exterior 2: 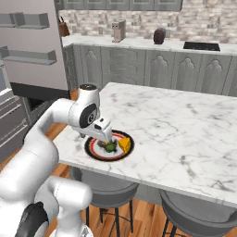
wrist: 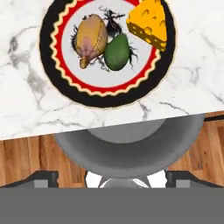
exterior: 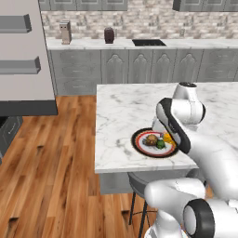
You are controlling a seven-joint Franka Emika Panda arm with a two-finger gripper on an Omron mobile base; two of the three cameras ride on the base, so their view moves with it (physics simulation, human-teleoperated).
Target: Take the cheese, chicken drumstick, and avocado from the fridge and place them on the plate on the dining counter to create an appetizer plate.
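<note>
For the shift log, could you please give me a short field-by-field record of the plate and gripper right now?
plate: near the edge of the dining counter, above a grey stool
cheese: on the plate
chicken drumstick: on the plate, touching the avocado
avocado: on the plate, between drumstick and cheese
gripper: above the plate, holding nothing, open
</note>
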